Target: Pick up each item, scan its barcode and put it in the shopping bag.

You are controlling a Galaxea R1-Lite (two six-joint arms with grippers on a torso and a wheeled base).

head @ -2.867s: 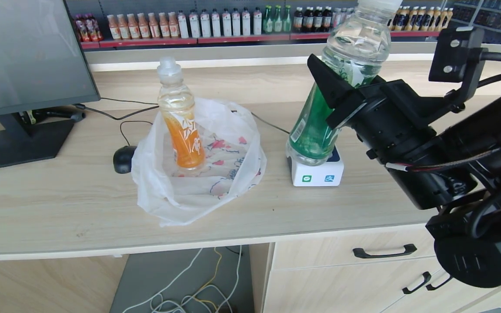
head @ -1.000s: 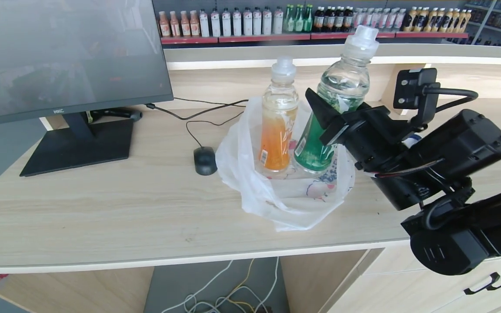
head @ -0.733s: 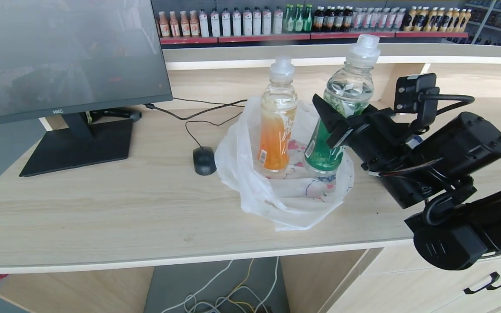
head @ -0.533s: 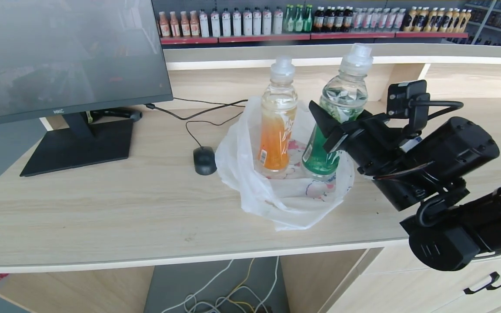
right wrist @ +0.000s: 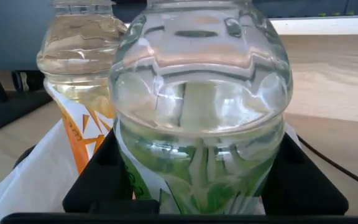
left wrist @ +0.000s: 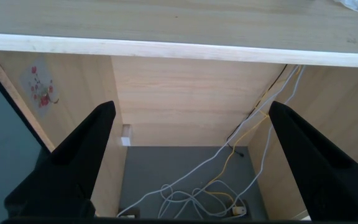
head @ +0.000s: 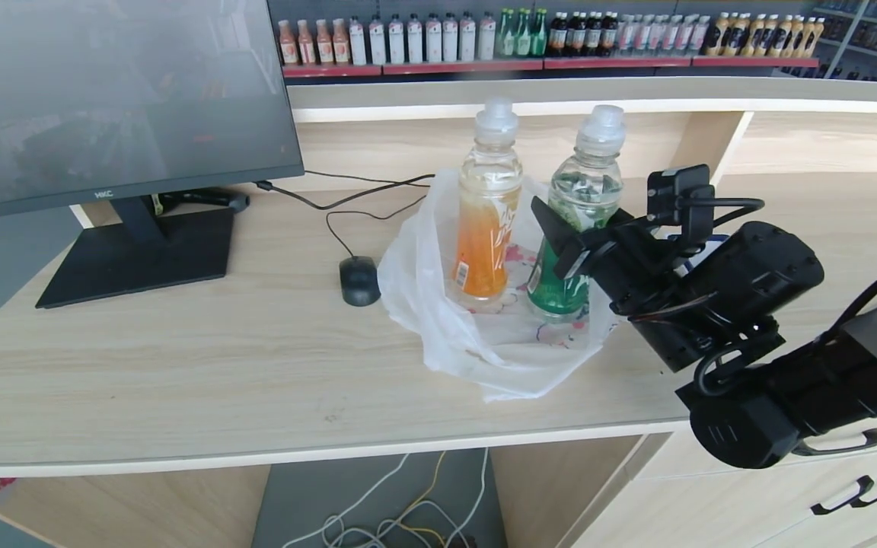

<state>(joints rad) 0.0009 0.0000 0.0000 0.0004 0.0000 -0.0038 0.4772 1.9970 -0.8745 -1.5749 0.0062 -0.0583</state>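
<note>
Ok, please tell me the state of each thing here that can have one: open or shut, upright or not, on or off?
green bottle: upright in the shopping bag, cap on, gripped.
orange bottle: upright in the shopping bag, cap on, free.
shopping bag: open, mouth spread wide.
right gripper: fingers shut on the green bottle.
left gripper: fingers open, empty.
monitor: screen dark.
drawers: shut.

Right arm (head: 743,304) was matte black, cylindrical housings, vent slots (head: 726,434) at elbow. Boxy black wrist camera (head: 678,196), looped black cable (head: 735,202), thin red-white wires (head: 659,310). Left gripper (left wrist: 191,107) had black wedge fingers (left wrist: 82,158).
</note>
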